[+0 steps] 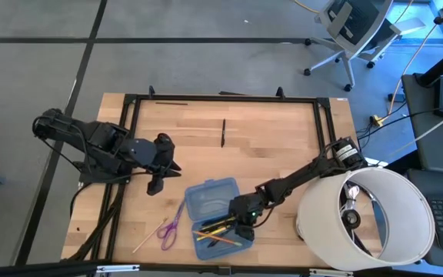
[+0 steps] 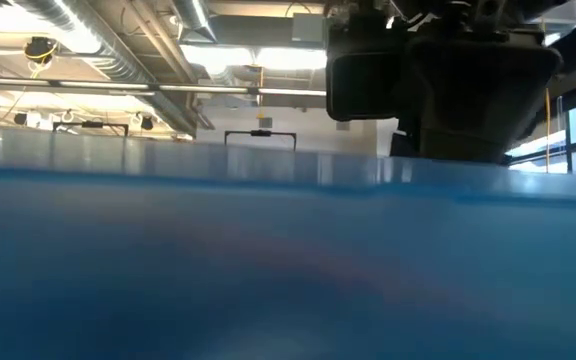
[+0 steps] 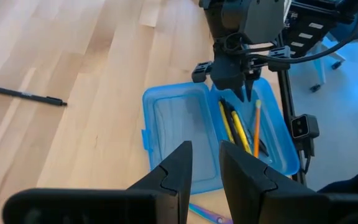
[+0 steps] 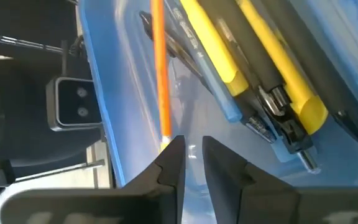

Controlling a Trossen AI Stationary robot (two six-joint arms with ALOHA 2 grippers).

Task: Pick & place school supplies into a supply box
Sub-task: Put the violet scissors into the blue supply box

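one supply box (image 1: 210, 194), one scissors (image 1: 169, 227), one loose pen (image 1: 223, 132).

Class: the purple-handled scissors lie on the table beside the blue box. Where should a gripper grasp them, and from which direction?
Grip the purple-handled scissors near the pivot, where they are narrowest, coming straight down from above. They lie flat on the table, so nothing reaches underneath, and the loops are too wide.

No readable text, labels, brand names, numbers or signs appear in any view (the black pen (image 3: 27, 96) at left of the left wrist view bears only illegible marks).
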